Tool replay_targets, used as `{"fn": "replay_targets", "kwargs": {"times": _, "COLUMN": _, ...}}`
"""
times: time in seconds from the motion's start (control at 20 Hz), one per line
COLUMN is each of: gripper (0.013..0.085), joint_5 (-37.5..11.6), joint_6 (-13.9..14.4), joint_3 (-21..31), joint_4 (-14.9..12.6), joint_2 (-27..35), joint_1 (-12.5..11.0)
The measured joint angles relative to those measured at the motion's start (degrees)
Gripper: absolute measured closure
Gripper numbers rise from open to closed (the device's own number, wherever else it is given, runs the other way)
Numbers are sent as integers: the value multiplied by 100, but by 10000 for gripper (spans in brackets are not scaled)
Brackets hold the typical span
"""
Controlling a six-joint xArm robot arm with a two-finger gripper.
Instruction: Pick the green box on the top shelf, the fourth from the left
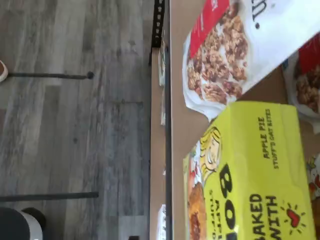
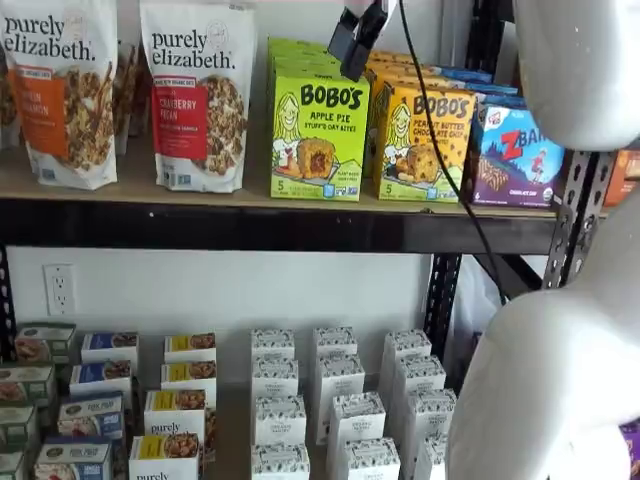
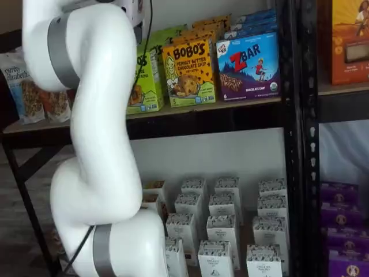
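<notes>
The green box point(image 2: 318, 135) reads "BOBO'S APPLE PIE" and stands upright on the top shelf point(image 2: 250, 226), between a granola bag and a yellow-orange box. My gripper point(image 2: 358, 38) hangs from above at the box's upper right corner, in front of its top edge. Its black fingers stand apart and hold nothing. The wrist view looks straight down on the green box point(image 1: 250, 175) and the shelf board point(image 1: 179, 125). In a shelf view, my arm covers much of the green box point(image 3: 144, 86).
A Purely Elizabeth granola bag point(image 2: 198, 95) stands left of the green box, and a yellow-orange Bobo's box point(image 2: 425, 140) and a Zbar box point(image 2: 512, 150) stand to its right. Small white boxes point(image 2: 340, 400) fill the lower shelf. My white arm point(image 2: 560, 360) fills the right foreground.
</notes>
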Motion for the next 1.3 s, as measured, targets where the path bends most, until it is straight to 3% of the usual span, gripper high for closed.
{"fn": "replay_targets", "kwargs": {"times": 1.3, "gripper": 130, "joint_5": -742, "joint_6": -191, "joint_3": 811, "joint_4": -456, "joint_2": -89, "joint_1": 111}}
